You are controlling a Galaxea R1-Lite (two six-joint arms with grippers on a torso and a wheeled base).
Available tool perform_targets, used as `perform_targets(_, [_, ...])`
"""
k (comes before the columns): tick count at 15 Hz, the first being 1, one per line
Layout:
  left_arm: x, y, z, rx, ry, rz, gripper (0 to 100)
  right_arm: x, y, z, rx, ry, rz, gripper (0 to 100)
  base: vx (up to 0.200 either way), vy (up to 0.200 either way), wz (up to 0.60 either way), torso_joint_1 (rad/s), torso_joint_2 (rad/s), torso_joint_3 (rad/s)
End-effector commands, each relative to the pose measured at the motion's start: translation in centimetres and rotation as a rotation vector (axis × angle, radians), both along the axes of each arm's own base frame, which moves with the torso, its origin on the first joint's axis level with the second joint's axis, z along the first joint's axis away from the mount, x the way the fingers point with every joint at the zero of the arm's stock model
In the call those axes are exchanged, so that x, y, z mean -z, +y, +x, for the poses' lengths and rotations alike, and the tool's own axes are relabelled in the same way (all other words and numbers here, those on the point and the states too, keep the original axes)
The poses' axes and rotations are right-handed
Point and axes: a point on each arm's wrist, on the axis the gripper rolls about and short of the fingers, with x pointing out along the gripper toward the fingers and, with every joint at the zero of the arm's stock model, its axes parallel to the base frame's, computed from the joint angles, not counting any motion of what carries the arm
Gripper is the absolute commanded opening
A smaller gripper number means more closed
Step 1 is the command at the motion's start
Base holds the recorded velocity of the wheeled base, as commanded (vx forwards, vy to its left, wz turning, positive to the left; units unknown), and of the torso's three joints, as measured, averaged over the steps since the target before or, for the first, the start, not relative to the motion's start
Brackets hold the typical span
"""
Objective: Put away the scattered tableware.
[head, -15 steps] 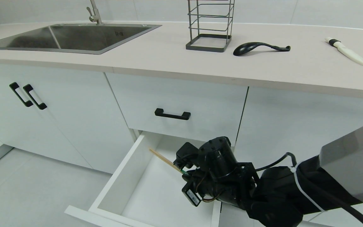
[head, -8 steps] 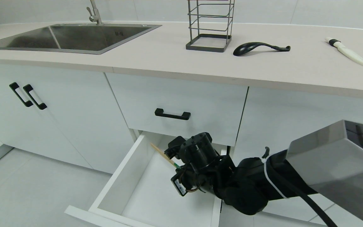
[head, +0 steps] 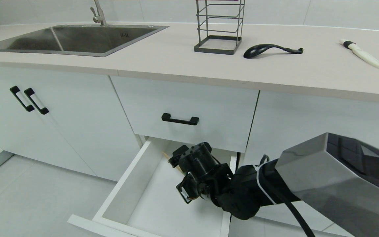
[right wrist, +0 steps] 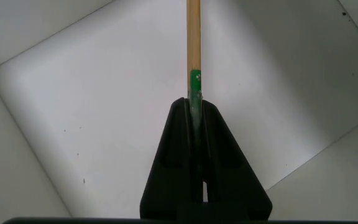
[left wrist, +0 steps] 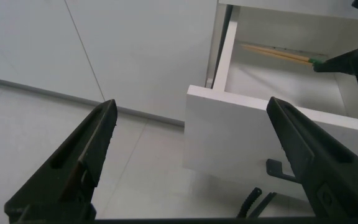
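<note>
Wooden chopsticks with green band [right wrist: 193,37]: clamped by end in right gripper [right wrist: 194,107], over open white drawer [head: 126,180], tips toward far wall. Risk: tips jam wall, pivot in thin pinch, slip early.

- A steel sink [head: 77,39] is set into the pale countertop [head: 163,61] at the left, with its faucet [head: 99,14] standing at the back rim.
- Below the sink, two white cabinet doors [head: 77,131] meet, their black bar handles [head: 36,101] just beside each other.
- A closed white drawer front [head: 215,105] sits under the counter, with a black handle [head: 180,119] at its middle.
- Pale grey floor tiles [head: 28,197] lie below the cabinets.
</note>
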Motion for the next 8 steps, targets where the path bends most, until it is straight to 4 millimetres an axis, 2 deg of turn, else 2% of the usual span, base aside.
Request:
perform_targets(1, [0.0,0.0,0.0,-0.001,0.001,0.0,100,1.3,0.2,0.3,0.007,0.012,-0.021,0,0.0,0.0,0.0,0.0,0.0,0.0])
perform_targets(8, [0.0,0.0,0.0,-0.001,0.001,0.0,100,2.8,0.4,1.2,0.083,-0.002,-0.081,0,0.0,0.0,0.0,0.0,0.0,0.0])
